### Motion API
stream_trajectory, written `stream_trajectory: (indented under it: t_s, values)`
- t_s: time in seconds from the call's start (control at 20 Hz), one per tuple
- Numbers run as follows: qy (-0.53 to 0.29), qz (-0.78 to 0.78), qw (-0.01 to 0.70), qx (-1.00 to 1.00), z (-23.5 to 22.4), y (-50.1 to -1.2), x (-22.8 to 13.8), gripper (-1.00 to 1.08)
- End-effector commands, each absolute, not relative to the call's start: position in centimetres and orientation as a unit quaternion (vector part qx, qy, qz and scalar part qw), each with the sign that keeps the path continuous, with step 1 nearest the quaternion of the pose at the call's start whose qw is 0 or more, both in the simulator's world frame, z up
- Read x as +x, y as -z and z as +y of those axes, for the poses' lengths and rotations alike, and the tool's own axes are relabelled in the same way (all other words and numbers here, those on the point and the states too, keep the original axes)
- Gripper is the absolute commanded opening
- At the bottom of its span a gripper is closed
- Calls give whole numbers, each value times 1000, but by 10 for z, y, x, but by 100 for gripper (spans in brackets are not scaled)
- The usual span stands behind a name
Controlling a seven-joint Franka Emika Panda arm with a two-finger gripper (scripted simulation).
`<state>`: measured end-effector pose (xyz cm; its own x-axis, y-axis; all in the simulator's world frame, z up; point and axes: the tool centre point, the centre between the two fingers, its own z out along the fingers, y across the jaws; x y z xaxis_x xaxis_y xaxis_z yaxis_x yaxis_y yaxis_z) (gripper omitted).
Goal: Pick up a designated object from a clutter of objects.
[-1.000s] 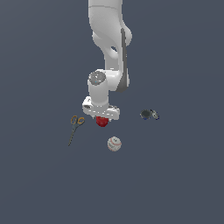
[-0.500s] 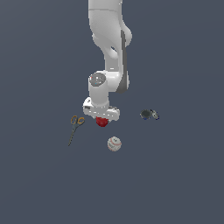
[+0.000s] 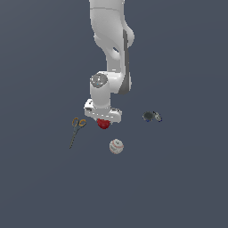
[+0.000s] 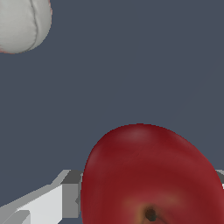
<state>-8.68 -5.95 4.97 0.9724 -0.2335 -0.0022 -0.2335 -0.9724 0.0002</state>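
Observation:
The red apple (image 3: 103, 124) sits directly under the white hand of my gripper (image 3: 103, 122), in the middle of the clutter. In the wrist view the glossy apple (image 4: 148, 175) fills the space between the two fingers, its dimple facing the camera. One grey-tipped finger (image 4: 70, 194) presses its side, and a sliver of the other shows at the far edge. The gripper (image 4: 146, 197) is shut on the apple. I cannot tell whether the apple rests on the floor or hangs just above it.
A white red-stitched baseball (image 3: 116, 146) lies just in front of the apple, also seen as the baseball (image 4: 22, 24) in the wrist view. Orange-handled scissors (image 3: 76, 130) lie toward the exterior view's left. A small dark grey lumpy object (image 3: 152, 116) is toward its right.

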Motion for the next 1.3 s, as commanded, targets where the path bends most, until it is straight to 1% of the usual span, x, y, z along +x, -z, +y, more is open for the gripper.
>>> stream_trajectory:
  t_s: [0.0, 0.25, 0.5, 1.25]
  values:
    - [0, 118, 0, -993, -61, -56, -85, -100]
    - [0, 118, 0, -993, -64, -76, -81, -100]
    - [0, 118, 0, -993, -70, -108, -75, -100]
    - [0, 118, 0, -993, -93, -244, -48, -100]
